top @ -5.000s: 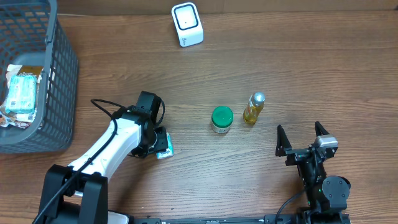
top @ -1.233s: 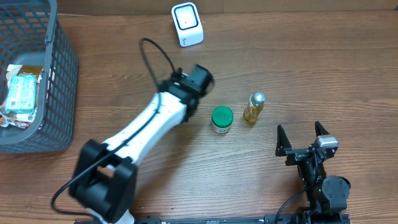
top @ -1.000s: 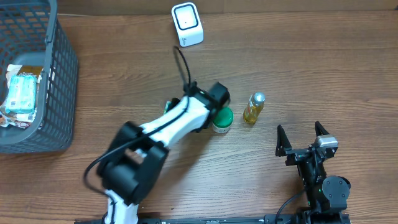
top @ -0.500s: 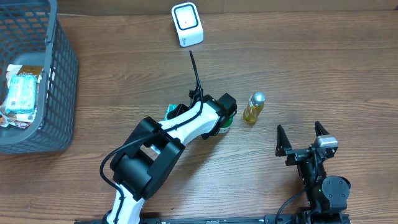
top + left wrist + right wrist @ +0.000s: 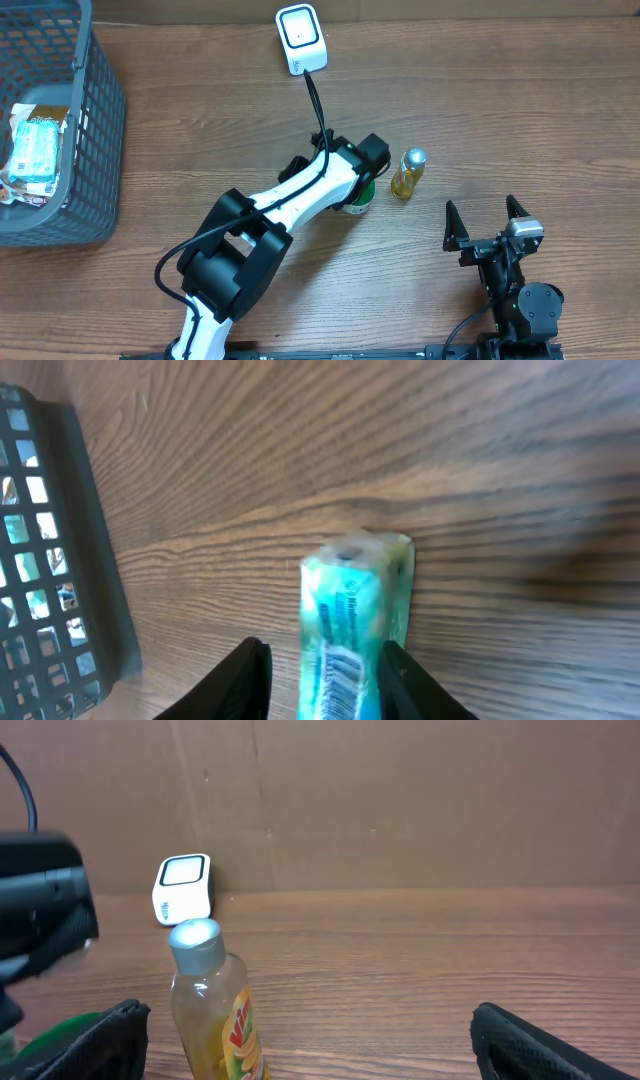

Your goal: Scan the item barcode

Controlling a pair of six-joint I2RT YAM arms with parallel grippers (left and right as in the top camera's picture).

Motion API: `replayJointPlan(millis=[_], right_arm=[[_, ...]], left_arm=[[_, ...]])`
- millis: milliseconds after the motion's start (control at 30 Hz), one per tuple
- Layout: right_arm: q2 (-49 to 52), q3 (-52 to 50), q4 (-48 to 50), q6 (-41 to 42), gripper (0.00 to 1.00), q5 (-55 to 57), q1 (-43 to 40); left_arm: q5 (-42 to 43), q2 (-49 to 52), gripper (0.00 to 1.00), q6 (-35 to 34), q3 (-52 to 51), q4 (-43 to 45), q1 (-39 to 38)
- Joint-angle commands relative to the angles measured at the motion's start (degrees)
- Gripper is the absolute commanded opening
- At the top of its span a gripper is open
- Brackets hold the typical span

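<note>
1. Grey mesh basket (image 5: 85, 150) at the far left edge of the wooden table (image 5: 520, 110). Pale teal packets (image 5: 35, 148) lie inside it.
2. White barcode scanner (image 5: 301, 38) stands at the table's far edge, left of centre, well apart from the basket.
3. Left arm (image 5: 300, 195), white with black joints, reaches diagonally from the near edge up toward mid-table. Its black cable loops up toward the scanner.
4. Left gripper (image 5: 322, 652), wrist view: fingers parted, with a teal packet (image 5: 355, 610) lying lengthwise between them, its printed barcode facing the camera. Bare wood shows between the packet and the picture-left fingertip; the picture-right finger (image 5: 405, 675) sits at the packet's edge. Holding it. The packet is off the table. The basket wall fills the left of this view.
5. Green-lidded jar (image 5: 358, 200), mid-table, largely hidden under the left arm's wrist.
6. Yellow bottle (image 5: 406, 177) with a silver cap, upright, just right of the jar and apart from it.
7. Right gripper (image 5: 481, 208) near the table's front right, fingers spread wide, nothing between them; the bottle is near, not touching.
</note>
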Motion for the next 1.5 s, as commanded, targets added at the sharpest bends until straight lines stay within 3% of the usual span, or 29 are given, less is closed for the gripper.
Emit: replayJointPlan(millis=[0,100,200,467,667,967,1067,1133,1200,1300,1467], right_arm=[[-0.4,-0.6,0.2,0.1,1.0,0.2,-0.3],[-0.4,-0.6,0.2,0.1,1.0,0.2,-0.3],[-0.4,-0.6,0.2,0.1,1.0,0.2,-0.3],[-0.4,-0.6,0.2,0.1,1.0,0.2,-0.3],[-0.4,-0.6,0.2,0.1,1.0,0.2,-0.3],[-0.4,-0.6,0.2,0.1,1.0,0.2,-0.3],[-0.4,-0.6,0.2,0.1,1.0,0.2,-0.3],[-0.4,-0.6,0.2,0.1,1.0,0.2,-0.3],[-0.4,-0.6,0.2,0.1,1.0,0.2,-0.3],[-0.4,-0.6,0.2,0.1,1.0,0.2,-0.3],[-0.4,-0.6,0.2,0.1,1.0,0.2,-0.3]], left_arm=[[4.6,0.5,0.45,-1.0,5.9,-3.2,0.6],[10.4,0.3,0.65,-0.7,9.4,-5.8,2.7],[20.8,0.2,0.75,3.1,11.6,-7.3,5.9],[38.7,0.2,0.83,8.3,11.0,-8.5,17.0],[40.4,0.2,0.79,13.5,6.4,-5.3,18.8],[40.0,0.2,0.75,13.6,0.0,1.9,18.6],[40.0,0.2,0.59,13.6,0.0,2.2,18.6],[40.0,0.2,0.29,13.6,0.0,2.5,18.6],[40.0,0.2,0.18,13.6,0.0,2.6,18.6],[40.0,0.2,0.18,13.6,0.0,3.0,18.6],[42.2,0.2,0.44,13.6,0.0,3.2,18.6]])
